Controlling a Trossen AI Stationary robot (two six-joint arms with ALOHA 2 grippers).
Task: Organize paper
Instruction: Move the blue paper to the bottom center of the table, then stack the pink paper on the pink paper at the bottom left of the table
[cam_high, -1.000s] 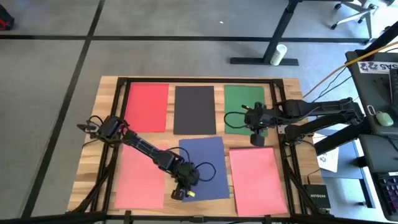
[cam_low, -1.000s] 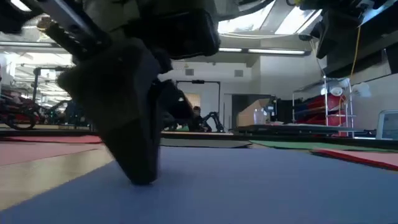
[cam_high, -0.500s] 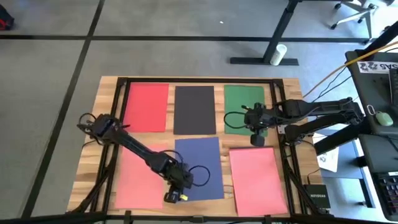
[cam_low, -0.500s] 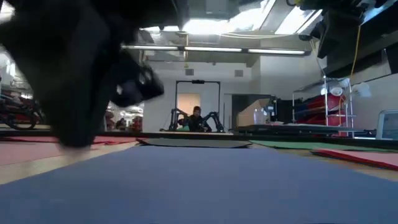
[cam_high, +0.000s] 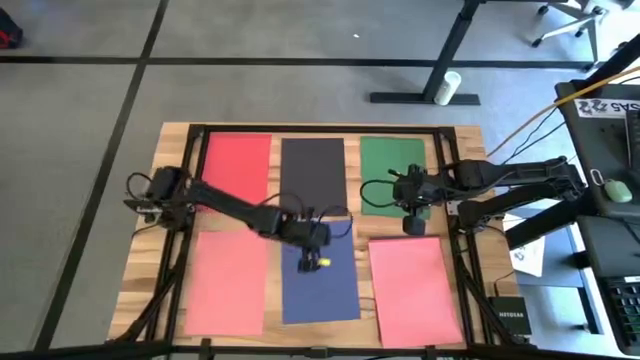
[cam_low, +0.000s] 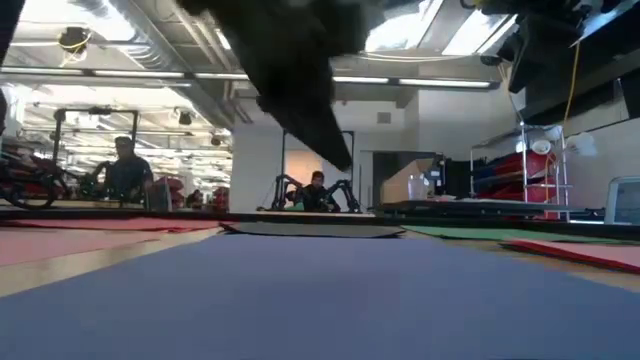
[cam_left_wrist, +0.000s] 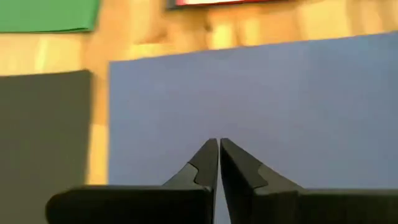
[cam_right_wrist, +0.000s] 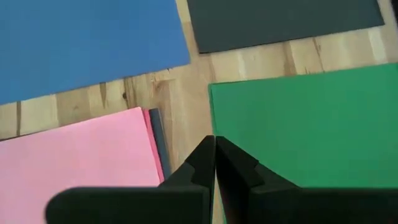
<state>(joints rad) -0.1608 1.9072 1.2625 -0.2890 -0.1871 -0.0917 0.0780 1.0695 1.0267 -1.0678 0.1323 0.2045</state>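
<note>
Six flat sheets, two clenched grippers

Your left gripper (cam_high: 318, 262), fingers pinched together and empty, hovers over the blue sheet (cam_high: 322, 283) on the desk (cam_high: 175, 140); your right gripper (cam_high: 413, 226) is clenched by the green sheet (cam_high: 385, 160). Paper this light, limp and slippery: press and slide, or lift an edge.

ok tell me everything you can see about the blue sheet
The blue sheet is a thin, matte, plain rectangle lying flat on the wooden table, in the front row between two pink sheets, its far edge close to the black sheet. The left end effector, fingers shut, is over its far end; contact can't be told.
</note>
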